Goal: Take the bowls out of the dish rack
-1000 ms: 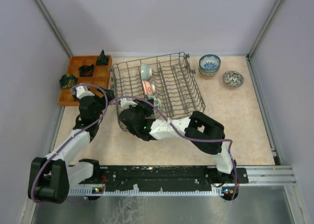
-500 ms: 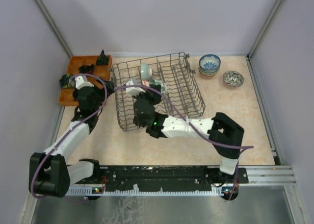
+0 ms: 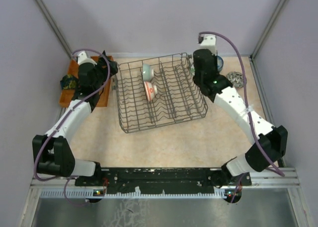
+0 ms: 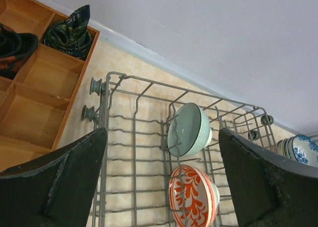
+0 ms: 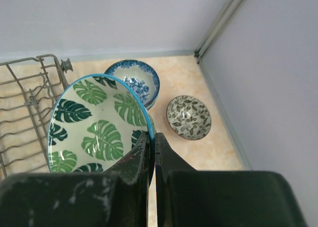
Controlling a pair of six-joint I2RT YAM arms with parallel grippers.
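At the upper left of the top view, the left gripper (image 3: 102,68) has swung up from beside the rack's left side and now hangs over the tray (image 3: 68,97). Its jaws are wide apart and hold nothing. Its wrist view looks down between the fingers at the rack (image 4: 130,137).

At centre, the rack (image 3: 164,110) has lost the bowl that stood near its front a second ago. Two remain standing on edge between the tines: a pale green bowl (image 4: 188,130) and, just below it in the frame, a red-and-white bowl (image 4: 194,203).

At the upper right, the right gripper (image 5: 151,137) has left the rack and crossed over. Its jaws are pinched together on the rim of the leaf bowl (image 5: 94,127), above the blue stack (image 5: 133,78). The grey bowl (image 5: 189,116) sits on the table just right of the stack. So one more bowl is out and probably due to be set down here, with two still to fetch.

From above, the right wrist hides its gripper, the leaf bowl and most of the blue stack, so I cannot count the bowls in that stack. The left arm covers part of the tray. The left wrist view cuts off the red-and-white bowl's lower edge and the rack's near rows.
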